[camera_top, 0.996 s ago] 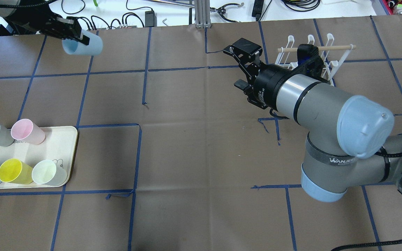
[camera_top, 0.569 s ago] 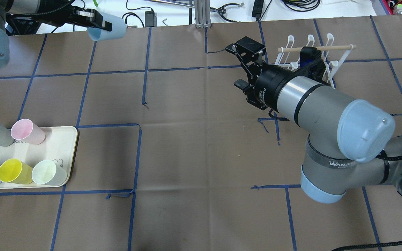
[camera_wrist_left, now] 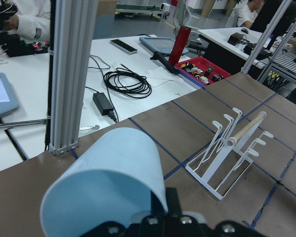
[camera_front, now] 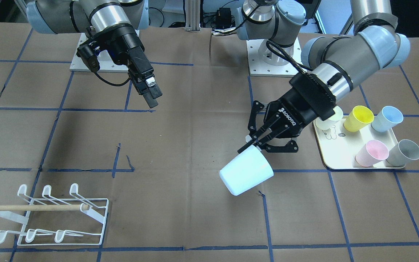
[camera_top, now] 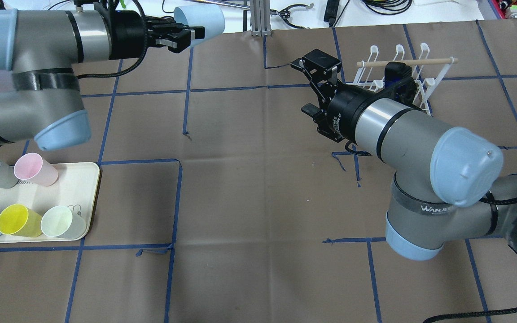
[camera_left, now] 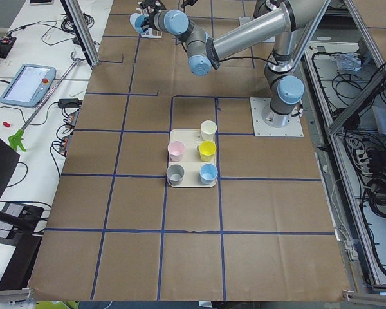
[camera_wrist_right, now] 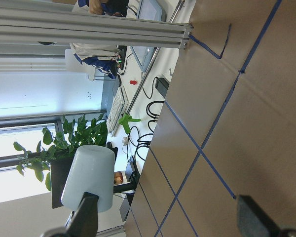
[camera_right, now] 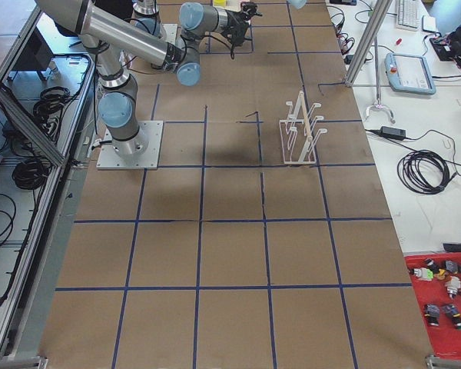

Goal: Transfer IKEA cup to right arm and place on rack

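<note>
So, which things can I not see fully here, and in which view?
White wire rack with wooden dowel: overhead view, the right arm covers part of it.
Pale green plastic cup on the cream tray: front-facing view, mostly behind the left arm.
Pale blue plastic cup in the left gripper: right side view, cut by the top edge.

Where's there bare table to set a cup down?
The wide middle of the table, between the tray and the rack, is bare. The tray is crowded with five cups, with little room left between them.
</note>
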